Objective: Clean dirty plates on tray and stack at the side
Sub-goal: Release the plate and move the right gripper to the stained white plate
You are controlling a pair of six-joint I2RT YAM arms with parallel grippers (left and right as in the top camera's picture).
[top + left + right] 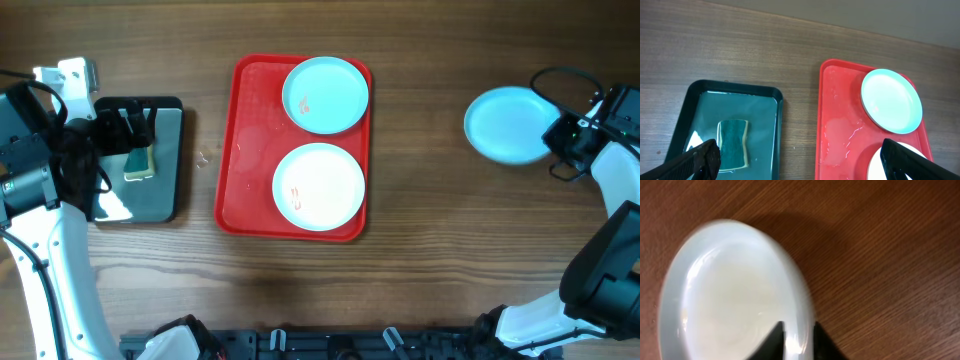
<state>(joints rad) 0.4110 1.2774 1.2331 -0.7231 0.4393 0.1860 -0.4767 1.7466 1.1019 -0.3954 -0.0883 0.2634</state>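
The red tray lies mid-table and holds two plates: a pale turquoise plate at the far end and a whiter plate nearer, both with small brown smears. A third turquoise plate is at the right of the table, off the tray. My right gripper is opening at that plate's right rim, one finger inside and one outside. My left gripper is open and empty, above the black tray; the far plate also shows in its view.
A smaller black tray with a shiny wet base sits at the left, with a green and yellow sponge on it; the sponge also shows in the left wrist view. Small crumbs lie on the wood between the trays.
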